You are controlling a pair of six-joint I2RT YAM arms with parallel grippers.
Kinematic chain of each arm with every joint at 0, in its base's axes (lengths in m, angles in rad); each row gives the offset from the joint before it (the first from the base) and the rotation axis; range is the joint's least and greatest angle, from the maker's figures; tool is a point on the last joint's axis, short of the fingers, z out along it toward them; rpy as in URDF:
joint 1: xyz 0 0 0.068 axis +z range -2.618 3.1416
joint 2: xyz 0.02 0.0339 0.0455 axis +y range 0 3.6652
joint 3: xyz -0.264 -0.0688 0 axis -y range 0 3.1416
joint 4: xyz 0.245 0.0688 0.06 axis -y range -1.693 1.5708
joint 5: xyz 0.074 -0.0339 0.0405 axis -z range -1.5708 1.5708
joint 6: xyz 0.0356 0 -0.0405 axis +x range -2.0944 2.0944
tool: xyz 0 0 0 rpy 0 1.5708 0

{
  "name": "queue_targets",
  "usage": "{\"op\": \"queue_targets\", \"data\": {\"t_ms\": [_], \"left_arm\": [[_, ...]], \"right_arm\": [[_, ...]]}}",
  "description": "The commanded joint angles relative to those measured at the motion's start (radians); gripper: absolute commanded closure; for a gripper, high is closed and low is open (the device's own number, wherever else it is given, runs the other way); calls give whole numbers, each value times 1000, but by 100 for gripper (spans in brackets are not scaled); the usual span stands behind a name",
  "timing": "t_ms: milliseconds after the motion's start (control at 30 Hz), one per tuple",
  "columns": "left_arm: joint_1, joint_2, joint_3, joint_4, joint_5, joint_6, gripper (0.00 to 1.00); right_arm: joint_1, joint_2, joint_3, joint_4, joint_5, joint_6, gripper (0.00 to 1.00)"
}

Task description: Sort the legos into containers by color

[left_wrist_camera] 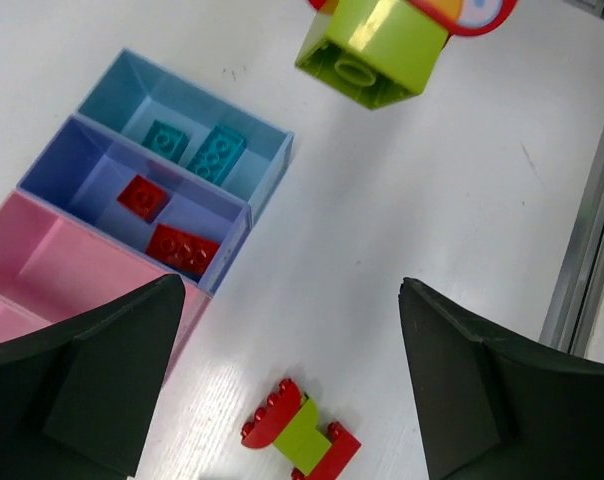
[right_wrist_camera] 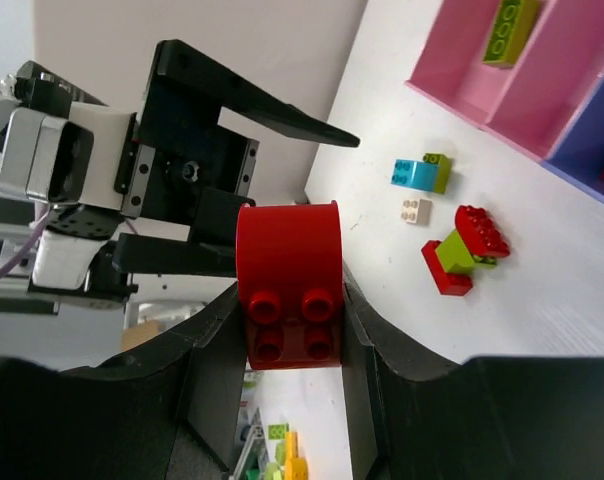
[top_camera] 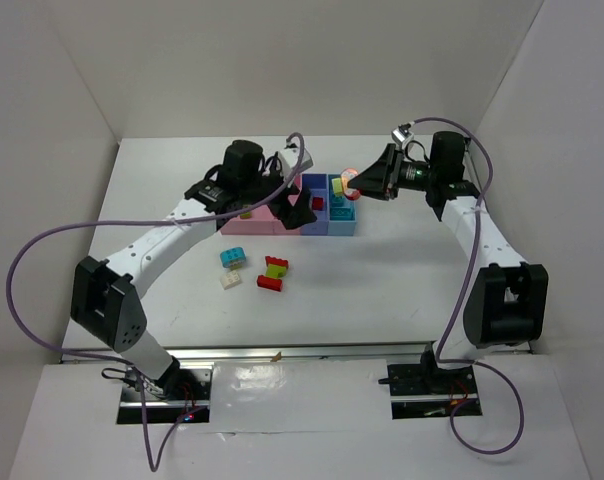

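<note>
At the right gripper [right_wrist_camera: 287, 325]: clenched on a red arched brick [right_wrist_camera: 287, 255], studs toward the wrist camera. Held aloft just over the far right end of the containers [top_camera: 342, 229], with a yellow-green brick [left_wrist_camera: 377, 50] showing beneath from the left wrist view.

At the left gripper [left_wrist_camera: 290, 300]: released, fingers [left_wrist_camera: 92, 380] spread wide with nothing between, poised above the middle of the row.

In the light blue bin [left_wrist_camera: 272, 165], two teal bricks [left_wrist_camera: 217, 152]; in the dark blue bin [left_wrist_camera: 232, 250], two red bricks [left_wrist_camera: 182, 248]; in a pink bin [right_wrist_camera: 462, 80], a long yellow-green piece [right_wrist_camera: 507, 30].

Near of the row, open white table [top_camera: 382, 290] around the loose legos [top_camera: 274, 272]; white walls [top_camera: 42, 150] on the left, right and far sides. Reaching far from the near edge with both arms, elbows out.
</note>
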Motion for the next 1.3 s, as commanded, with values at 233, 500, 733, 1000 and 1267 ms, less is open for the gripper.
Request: {"op": "queue_targets", "data": {"t_ms": [233,500,733,1000,1267], "left_arm": [[-71,-48,16,249,5,105,1],[-108,-57,-21,306,20,194,5],[-117,-46,-19,351,51,216,6],[-126,-17,1,360,71,216,11],[-135,3,10,360,81,216,19]], "right_arm": [[-6,0,57,-9,-143,-48,75],[-6,0,20,-29,-171,-48,75],[14,0,20,-29,-182,-57,73],[14,9,20,-58,-191,-77,73],[23,29,20,-58,-200,-77,73]]}}
